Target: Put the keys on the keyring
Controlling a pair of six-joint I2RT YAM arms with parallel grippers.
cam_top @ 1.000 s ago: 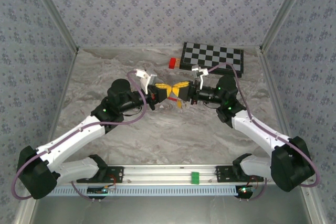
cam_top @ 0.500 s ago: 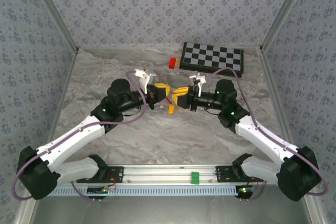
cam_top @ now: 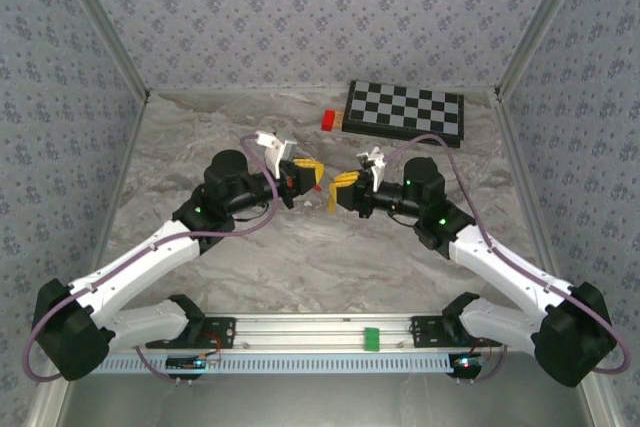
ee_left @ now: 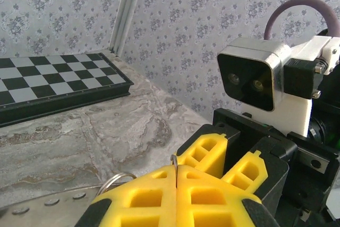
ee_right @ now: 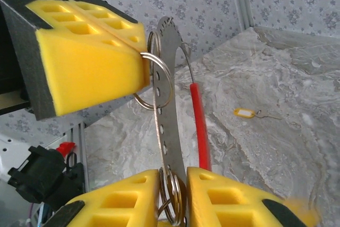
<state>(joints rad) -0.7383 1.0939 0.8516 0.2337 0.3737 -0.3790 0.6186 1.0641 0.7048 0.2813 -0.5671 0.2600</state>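
My left pincer [ee_left: 176, 176] clenches and right pincer [ee_right: 172, 182] is closing on the thin grey, red-sectioned keyring [ee_right: 167, 104], apparently steadying it; a tiny yellow-headed key [ee_right: 243, 112] awaits threading.

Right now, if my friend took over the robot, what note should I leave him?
Left gripper: shut on the thin grey metal keyring with a red section.
Right gripper: closing on the same keyring's other end, so it hangs in the air between them.
One tiny metal key with a yellow plastic head lies loose on the grey marbled table.
Done: ring picked up.
Left: thread the key on.
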